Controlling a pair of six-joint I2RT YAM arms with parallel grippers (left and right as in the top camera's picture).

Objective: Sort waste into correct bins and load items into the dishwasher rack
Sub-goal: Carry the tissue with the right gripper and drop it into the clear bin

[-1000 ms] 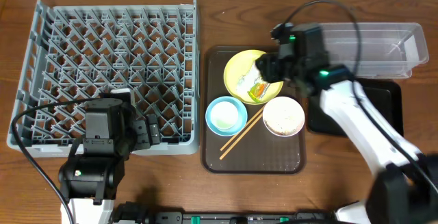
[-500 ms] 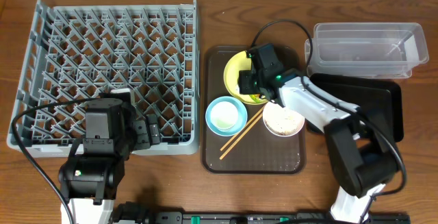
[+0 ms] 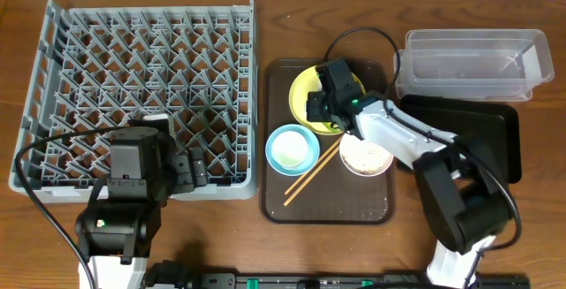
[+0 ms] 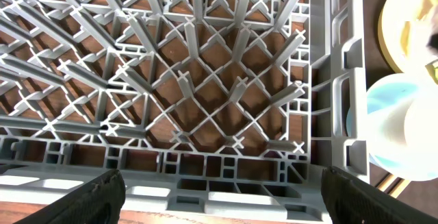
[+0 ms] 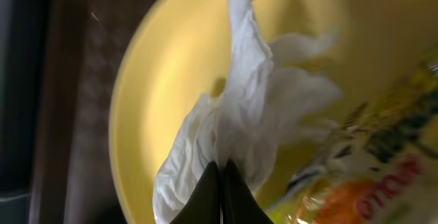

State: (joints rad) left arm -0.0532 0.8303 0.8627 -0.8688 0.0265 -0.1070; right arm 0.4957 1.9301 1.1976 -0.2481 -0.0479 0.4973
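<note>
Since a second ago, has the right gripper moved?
Yes. The right gripper has shifted left in the overhead view, away from the clear tub and further over the yellow plate. It now pinches the white tissue.

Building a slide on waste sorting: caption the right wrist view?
Right gripper pinched shut on a crumpled white tissue over a round yellow plate, green-and-yellow snack wrapper alongside.
</note>
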